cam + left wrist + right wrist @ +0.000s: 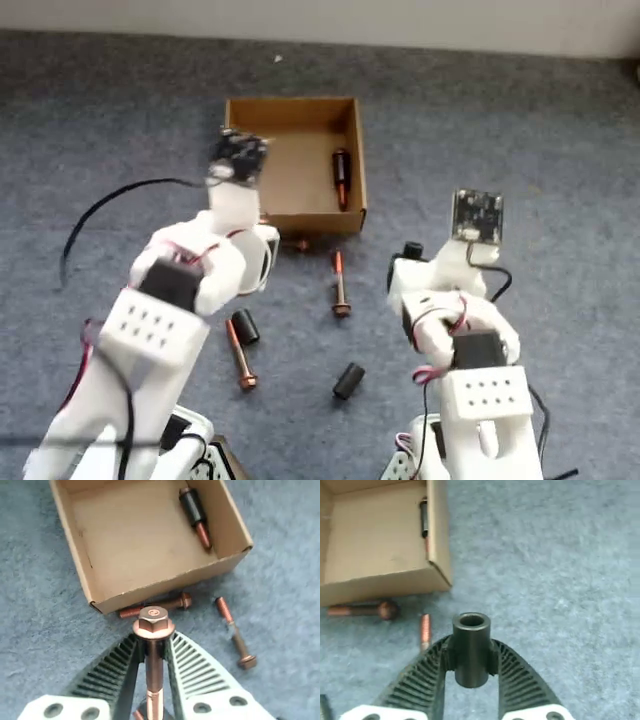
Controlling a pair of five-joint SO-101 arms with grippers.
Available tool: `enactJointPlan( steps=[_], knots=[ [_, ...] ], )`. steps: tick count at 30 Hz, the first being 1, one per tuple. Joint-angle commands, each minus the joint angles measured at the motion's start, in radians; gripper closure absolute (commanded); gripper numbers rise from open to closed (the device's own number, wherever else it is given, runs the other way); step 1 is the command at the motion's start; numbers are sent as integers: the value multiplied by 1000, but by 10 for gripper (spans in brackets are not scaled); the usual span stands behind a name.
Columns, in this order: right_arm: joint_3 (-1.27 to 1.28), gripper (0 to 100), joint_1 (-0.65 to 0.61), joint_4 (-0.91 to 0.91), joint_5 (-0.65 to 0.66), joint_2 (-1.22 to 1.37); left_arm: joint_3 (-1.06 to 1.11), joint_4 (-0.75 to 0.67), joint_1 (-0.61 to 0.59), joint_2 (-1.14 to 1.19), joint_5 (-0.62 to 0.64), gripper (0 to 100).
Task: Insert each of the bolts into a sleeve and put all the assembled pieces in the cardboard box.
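Observation:
In the left wrist view my left gripper is shut on a copper bolt, held head-up just short of the cardboard box's front wall. My right gripper is shut on an upright black sleeve, open end up, to the right of the box. One assembled bolt-and-sleeve piece lies inside the box along its right wall. Loose bolts lie against the box front, just in front of it, and nearer the arms.
Two loose black sleeves lie on the grey carpet, one beside the near bolt and one between the arms. A black cable curves at the left. Open carpet lies right of the box.

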Motion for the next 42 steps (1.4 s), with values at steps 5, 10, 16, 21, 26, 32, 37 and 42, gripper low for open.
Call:
enactJointPlan(
  steps=[5, 10, 16, 21, 26, 32, 37, 42],
  knots=[
    [39, 993, -140, 2, -63, -136, 128, -6, -10, -401, 193, 994],
    [41, 993, -229, 2, -57, -137, 325, -124, -10, -628, 235, 994],
    [79, 993, -400, -12, 75, -140, 549, -249, -12, -908, 236, 994],
    [216, 993, -449, -225, 216, -140, 619, -252, -36, -1107, 318, 994],
    [407, 993, -490, -529, 391, -140, 616, -255, -114, -1082, 410, 994],
    [524, 993, -532, -708, 468, -140, 618, -259, -122, -1086, 505, 994],
    [527, 993, -568, -710, 468, -142, 648, -279, -44, -1086, 511, 994],
    [527, 993, -587, -710, 468, -142, 676, -281, 5, -1084, 509, 994]
  ],
)
